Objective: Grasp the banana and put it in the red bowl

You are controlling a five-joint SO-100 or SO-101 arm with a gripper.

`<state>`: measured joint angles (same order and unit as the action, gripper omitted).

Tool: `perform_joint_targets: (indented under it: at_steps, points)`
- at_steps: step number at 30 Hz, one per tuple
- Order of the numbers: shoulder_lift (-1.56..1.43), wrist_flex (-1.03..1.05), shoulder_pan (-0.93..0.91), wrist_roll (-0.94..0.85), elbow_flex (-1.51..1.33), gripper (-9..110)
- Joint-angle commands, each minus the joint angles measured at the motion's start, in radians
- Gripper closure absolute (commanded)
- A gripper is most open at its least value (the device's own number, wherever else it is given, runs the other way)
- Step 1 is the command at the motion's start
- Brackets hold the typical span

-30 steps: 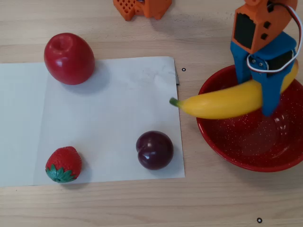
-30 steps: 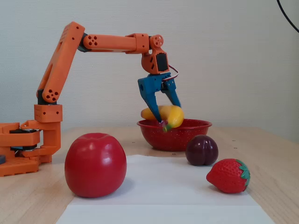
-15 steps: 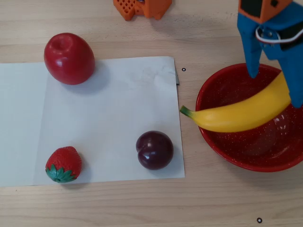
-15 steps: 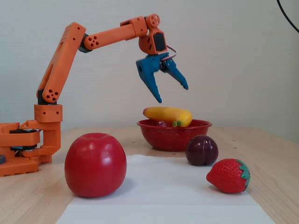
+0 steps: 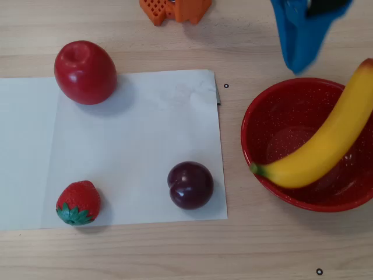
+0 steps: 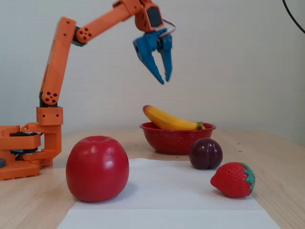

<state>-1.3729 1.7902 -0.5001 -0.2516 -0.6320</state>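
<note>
On the left of the overhead view an apple [image 5: 85, 72] sits at the top edge of a sheet of paper [image 5: 134, 128], a strawberry [image 5: 78, 202] low down, and a plum [image 5: 190, 185] near the paper's right edge. Further right, the banana [image 5: 325, 139] lies across the red bowl [image 5: 268, 125], its green stem on the near rim and its reddish tip poking past the far rim. Propped like that, I'd say a knock to the bowl could roll it out onto the table. Above, the gripper [image 6: 164, 79] hangs well clear, its blue fingers only narrowly apart, holding nothing.
</note>
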Motion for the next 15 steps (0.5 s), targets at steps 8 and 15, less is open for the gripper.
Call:
perform_joint_targets:
  at_steps: [8, 15]
  points:
    - [-0.325, 0.095, 0.091, 0.02, -0.129, 101]
    - [-0.543, 0.098, 0.178, 0.031, -0.364, 101]
